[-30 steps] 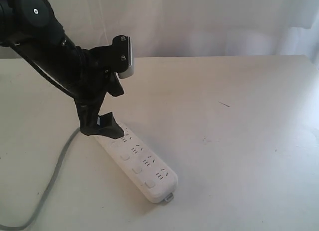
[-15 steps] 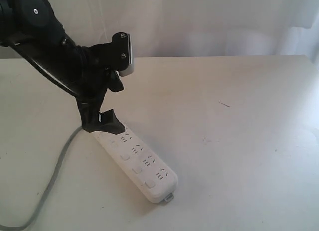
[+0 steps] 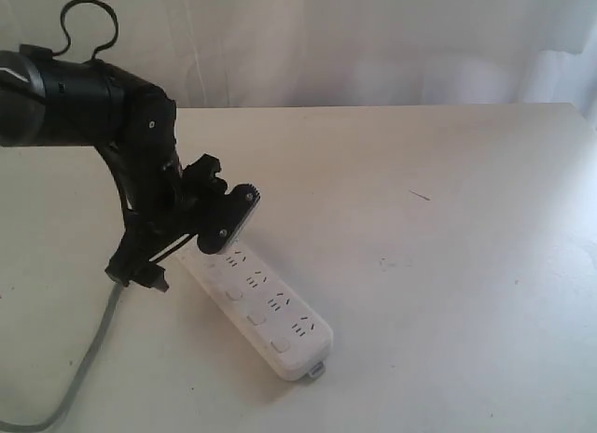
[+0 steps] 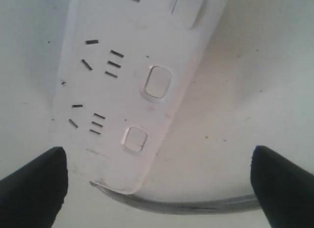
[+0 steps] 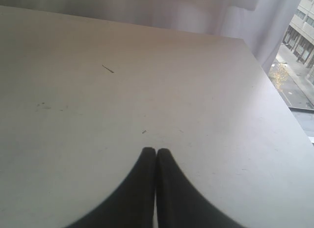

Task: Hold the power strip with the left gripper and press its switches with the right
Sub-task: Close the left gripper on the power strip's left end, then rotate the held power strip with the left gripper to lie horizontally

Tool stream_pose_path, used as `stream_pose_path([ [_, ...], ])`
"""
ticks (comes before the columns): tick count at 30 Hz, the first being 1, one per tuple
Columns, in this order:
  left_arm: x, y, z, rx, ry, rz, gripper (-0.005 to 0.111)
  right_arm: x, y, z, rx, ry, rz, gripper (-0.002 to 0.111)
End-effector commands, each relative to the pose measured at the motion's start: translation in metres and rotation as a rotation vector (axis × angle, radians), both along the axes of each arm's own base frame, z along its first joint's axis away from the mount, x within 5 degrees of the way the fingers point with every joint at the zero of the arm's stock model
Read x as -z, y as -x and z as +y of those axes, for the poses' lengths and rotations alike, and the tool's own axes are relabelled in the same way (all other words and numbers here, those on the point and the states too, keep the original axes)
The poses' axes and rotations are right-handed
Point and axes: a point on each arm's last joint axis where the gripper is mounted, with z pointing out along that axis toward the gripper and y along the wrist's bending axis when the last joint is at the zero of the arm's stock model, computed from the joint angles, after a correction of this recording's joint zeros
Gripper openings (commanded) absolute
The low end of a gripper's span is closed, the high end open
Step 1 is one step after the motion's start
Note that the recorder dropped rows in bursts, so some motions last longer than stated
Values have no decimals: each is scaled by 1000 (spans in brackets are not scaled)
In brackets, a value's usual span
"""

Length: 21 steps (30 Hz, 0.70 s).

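The white power strip (image 3: 270,312) lies slanted on the table, and its grey cord (image 3: 98,349) trails off to the near left. Small white switches (image 3: 254,318) run along one side. My left gripper (image 3: 187,246) hangs open over the cord end, with one black finger (image 3: 140,270) on the cord side and the other (image 3: 229,223) on the far side. In the left wrist view the power strip (image 4: 127,80), two switches (image 4: 157,83) and the cord (image 4: 196,206) lie between the wide-apart fingers (image 4: 34,184). Nothing is gripped. The right gripper (image 5: 156,154) is shut over bare table, away from the strip.
The white table (image 3: 448,218) carries a small dark scratch (image 3: 420,195). A pale curtain hangs behind its far edge. The right wrist view shows the table's side edge with a window (image 5: 299,51) beyond it.
The left arm has swung down and turned at the wrist. Its fingers, earlier one high above the other, now straddle the strip's cord end. The strip has not moved.
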Motion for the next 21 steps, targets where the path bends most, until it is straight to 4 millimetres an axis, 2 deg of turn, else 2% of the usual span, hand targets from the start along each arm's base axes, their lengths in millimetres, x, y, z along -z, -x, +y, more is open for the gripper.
stream_pose_path([
  [1, 9, -10, -9, 82, 15, -78, 101, -1, 0, -1, 8, 6, -21, 0],
  [6, 33, -14, -11, 180, -35, -36, 101, -1, 0, -1, 8, 6, -21, 0],
  [9, 41, -20, -14, 182, -36, -29, 101, -1, 0, -1, 8, 6, -21, 0],
  [16, 33, -36, -26, 157, 15, -24, 100, -1, 0, -1, 8, 6, -21, 0],
  [19, 38, -33, -26, 136, 0, 65, 91, -1, 0, -1, 8, 6, -21, 0],
  [21, 41, -30, -24, 97, -12, 115, 79, -1, 0, -1, 8, 6, -21, 0],
])
